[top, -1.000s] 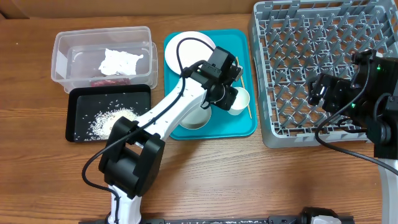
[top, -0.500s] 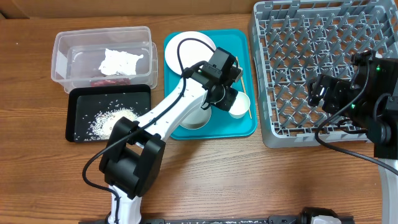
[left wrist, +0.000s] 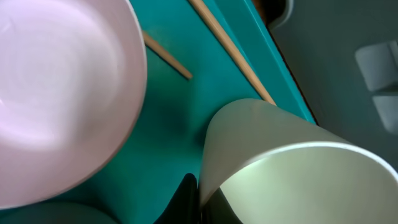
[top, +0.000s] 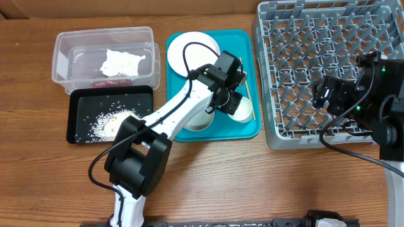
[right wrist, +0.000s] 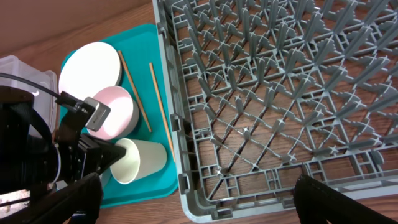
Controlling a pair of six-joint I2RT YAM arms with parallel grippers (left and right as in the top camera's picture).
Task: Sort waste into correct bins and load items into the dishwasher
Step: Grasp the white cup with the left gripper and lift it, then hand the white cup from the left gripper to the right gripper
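Wooden bench, overhead view: the teal tray sits between the two bins and the dish rack. The left pincer is at the cup on the tray's right side. The rack lies directly right of the cup, just beside the tray. Count: one clear tub holding one tissue and reddish scraps; one black tray holding one rice heap; one plate; one bowl mostly hidden under the left arm.

Left wrist view: the cup fills the lower right, with a dark finger against its wall. The pincer appears clamped on the rim. Count: a second bowl and two chopsticks.

Right wrist view: the cup stands upright on the tray. The right pincer is spread wide and empty above the rack. The left arm is nearer the cup.
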